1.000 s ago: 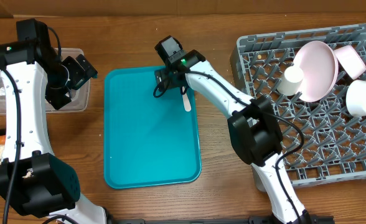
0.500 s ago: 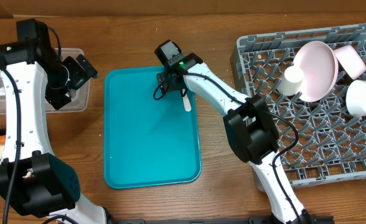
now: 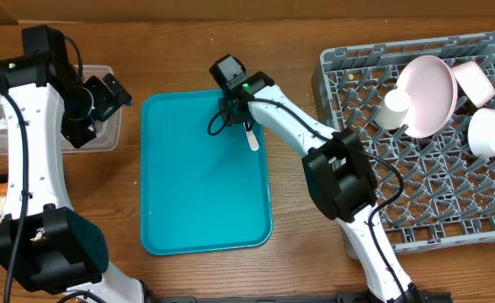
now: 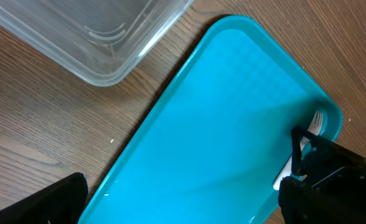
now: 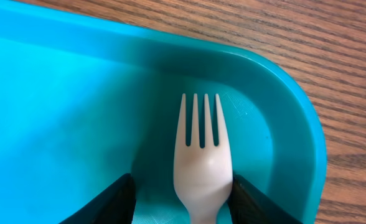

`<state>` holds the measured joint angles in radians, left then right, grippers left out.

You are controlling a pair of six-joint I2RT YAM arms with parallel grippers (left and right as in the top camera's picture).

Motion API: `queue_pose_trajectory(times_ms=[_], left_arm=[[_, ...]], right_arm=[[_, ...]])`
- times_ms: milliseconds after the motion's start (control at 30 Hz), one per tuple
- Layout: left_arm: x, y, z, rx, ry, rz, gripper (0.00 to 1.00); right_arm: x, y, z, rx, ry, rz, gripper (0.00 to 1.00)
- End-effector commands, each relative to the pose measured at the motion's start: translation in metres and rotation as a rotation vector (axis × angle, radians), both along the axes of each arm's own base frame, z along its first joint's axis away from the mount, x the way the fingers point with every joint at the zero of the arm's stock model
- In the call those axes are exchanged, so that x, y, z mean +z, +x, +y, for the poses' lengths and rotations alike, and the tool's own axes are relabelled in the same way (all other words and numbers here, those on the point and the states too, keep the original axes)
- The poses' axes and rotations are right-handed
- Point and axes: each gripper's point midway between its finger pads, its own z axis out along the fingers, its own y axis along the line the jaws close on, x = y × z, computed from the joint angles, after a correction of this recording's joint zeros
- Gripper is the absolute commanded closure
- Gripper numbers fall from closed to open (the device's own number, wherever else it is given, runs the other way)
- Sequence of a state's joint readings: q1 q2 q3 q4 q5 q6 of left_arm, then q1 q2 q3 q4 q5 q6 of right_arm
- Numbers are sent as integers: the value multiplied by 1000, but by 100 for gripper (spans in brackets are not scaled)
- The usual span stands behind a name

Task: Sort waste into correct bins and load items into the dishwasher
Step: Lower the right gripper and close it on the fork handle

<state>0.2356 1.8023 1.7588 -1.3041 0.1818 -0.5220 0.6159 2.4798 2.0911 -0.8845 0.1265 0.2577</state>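
Right wrist view: white fork [image 5: 200, 162] straddled but not gripped, lying flat in the far right corner of the teal tray [image 5: 282, 155].
Right claw [image 5: 182, 200] stands apart, one finger on each side of the fork's neck. The right-hand finger looks to touch it while a gap shows on the left, so an uneven squeeze could shove or twist the fork sideways. Thin and flat, it may slip under the tips or pop free on the lift, and low tips could drag the tray across the worktop [image 5: 357, 37]. Left claw [image 3: 94, 108] hangs wide apart and empty by the clear tub [image 3: 109, 141]. Dish rack [image 3: 416, 210] sits well to the right.
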Motion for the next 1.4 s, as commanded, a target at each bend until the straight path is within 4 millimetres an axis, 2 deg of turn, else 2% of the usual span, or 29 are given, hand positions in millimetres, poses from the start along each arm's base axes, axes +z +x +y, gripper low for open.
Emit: queue_pose_trajectory(times_ms=[0,67,333,367,467,567,833,1000,1067,1133,1367], left_arm=[[8,5,4,12,17,-23,0],[8,5,4,12,17,-23,0],[8,5,4,12,17,-23,0],[8,5,4,12,17,-23,0],[8,5,4,12,17,-23,0],[8,5,4,12,17,-23,0],[8,5,4,12,17,-23,0],[8,5,4,12,17,-23,0],[8,5,4,12,17,-23,0],[8,5,4,12,17,-23,0],[8,5,4,12,17,-23,0]], right_arm=[[-14,-4,-5,-8,-35,25,52],[-11,-4,-5,-8,-32,23,58],[-4,-3,-4,-8,-29,18,60],[-2,-3,-4,-7,-26,15,65],[4,-1,-3,-8,-18,3,67],[6,1,-1,-7,-12,-5,73],[11,1,-1,-11,-5,-11,73],[33,0,5,0,41,-25,75],[45,-1,6,-17,65,-29,80],[51,-2,6,-17,68,-33,81],[52,-5,7,-14,80,-16,83]])
